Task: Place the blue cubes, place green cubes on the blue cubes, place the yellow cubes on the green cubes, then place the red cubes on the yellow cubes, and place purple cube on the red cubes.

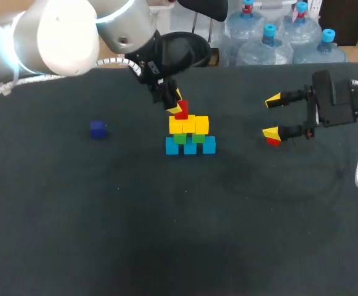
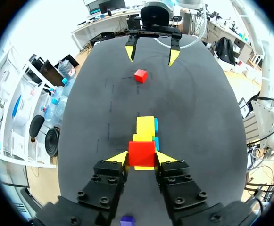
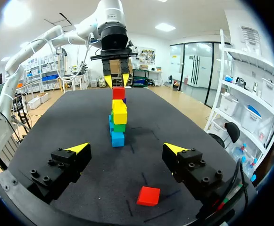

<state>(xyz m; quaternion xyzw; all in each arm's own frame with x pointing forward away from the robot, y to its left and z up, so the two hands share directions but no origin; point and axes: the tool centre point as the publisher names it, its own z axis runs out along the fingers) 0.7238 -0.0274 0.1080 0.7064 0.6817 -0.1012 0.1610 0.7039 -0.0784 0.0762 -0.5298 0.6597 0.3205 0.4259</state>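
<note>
A stack stands mid-table: blue cubes [image 1: 190, 147] at the bottom, green cubes [image 1: 187, 138] on them, yellow cubes [image 1: 189, 125] on top. My left gripper [image 1: 177, 106] is shut on a red cube [image 2: 142, 153] right over the yellow row's [image 2: 145, 126] left end; whether it rests there I cannot tell. A second red cube [image 3: 149, 196] lies on the table below my right gripper [image 3: 127, 149], which is open and holds nothing. In the head view that red cube [image 1: 273, 141] sits by the near fingertip of the right gripper [image 1: 274, 116]. The purple cube [image 1: 98, 129] lies alone at the left.
The black table [image 1: 179, 234] has its far edge just behind the left arm. Open surface lies between the stack and the right gripper, and along the whole near half.
</note>
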